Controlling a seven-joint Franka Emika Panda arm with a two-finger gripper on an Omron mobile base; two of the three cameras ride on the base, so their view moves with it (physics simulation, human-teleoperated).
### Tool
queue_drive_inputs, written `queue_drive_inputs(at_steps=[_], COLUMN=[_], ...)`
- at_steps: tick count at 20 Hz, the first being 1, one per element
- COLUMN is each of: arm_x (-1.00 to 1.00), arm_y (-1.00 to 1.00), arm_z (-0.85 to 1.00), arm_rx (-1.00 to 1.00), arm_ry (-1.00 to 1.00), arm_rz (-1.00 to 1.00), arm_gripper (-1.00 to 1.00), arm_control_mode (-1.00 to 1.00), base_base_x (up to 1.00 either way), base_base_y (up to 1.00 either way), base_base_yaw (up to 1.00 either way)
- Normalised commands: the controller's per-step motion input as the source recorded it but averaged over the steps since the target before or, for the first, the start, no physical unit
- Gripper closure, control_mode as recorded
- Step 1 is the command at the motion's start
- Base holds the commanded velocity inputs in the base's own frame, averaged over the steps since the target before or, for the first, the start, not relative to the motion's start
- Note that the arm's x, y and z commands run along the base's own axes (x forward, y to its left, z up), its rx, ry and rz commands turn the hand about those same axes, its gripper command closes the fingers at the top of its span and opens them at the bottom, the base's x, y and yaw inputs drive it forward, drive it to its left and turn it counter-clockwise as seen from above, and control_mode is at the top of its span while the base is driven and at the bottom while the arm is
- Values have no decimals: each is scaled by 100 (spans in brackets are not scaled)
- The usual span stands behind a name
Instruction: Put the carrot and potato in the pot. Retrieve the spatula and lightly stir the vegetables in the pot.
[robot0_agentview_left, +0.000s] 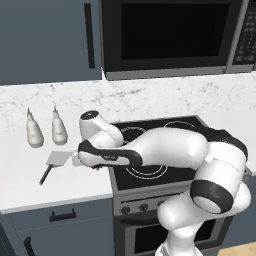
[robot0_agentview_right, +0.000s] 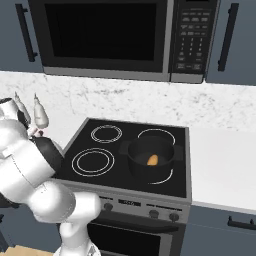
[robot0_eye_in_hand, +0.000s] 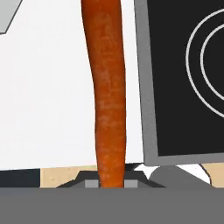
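While the arm reaches low over the white counter (robot0_agentview_left: 30, 170) left of the stove (robot0_agentview_right: 175, 150), the claw (robot0_eye_in_hand: 109, 183) is nearly closed, pinching one carrot (robot0_eye_in_hand: 107, 87) between its fingertips; the carrot runs straight out ahead of the claw, long and orange, its far end out of the hand view's frame. Whether it is lifted off the counter or touching it, can't tell. Stove edge sits just to one side of the carrot in the hand view, bare counter on the other.

One spatula (robot0_agentview_left: 54, 162) lies flat on the counter close beside the claw, grey blade nearest the wrist, dark handle angled away toward the counter's front edge. Two white bottles (robot0_agentview_left: 46, 129) stand upright beyond the spatula, near the wall.

One black pot (robot0_agentview_right: 150, 159) sits on the stove's front right burner, well away from the claw, across the cooktop. One potato (robot0_agentview_right: 153, 160) lies inside it.

Writing: the microwave (robot0_agentview_right: 110, 37) keypad has button labels, too small to read. No brand legible anywhere. Four burner rings counted.
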Motion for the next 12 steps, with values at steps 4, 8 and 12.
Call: queue_drive_inputs(at_steps=[4, 8, 12], arm_x=[-54, -56, -56], arm_y=[-88, -100, -100], arm_z=[86, 65, 53], arm_rx=[0, 0, 0], arm_ry=[0, 1, 3], arm_rz=[-10, -14, -15], arm_gripper=[100, 100, 100], arm_control_mode=[-100, -100, -100], base_base_x=[0, 0, 0], base_base_y=[0, 0, 0], base_base_yaw=[0, 0, 0])
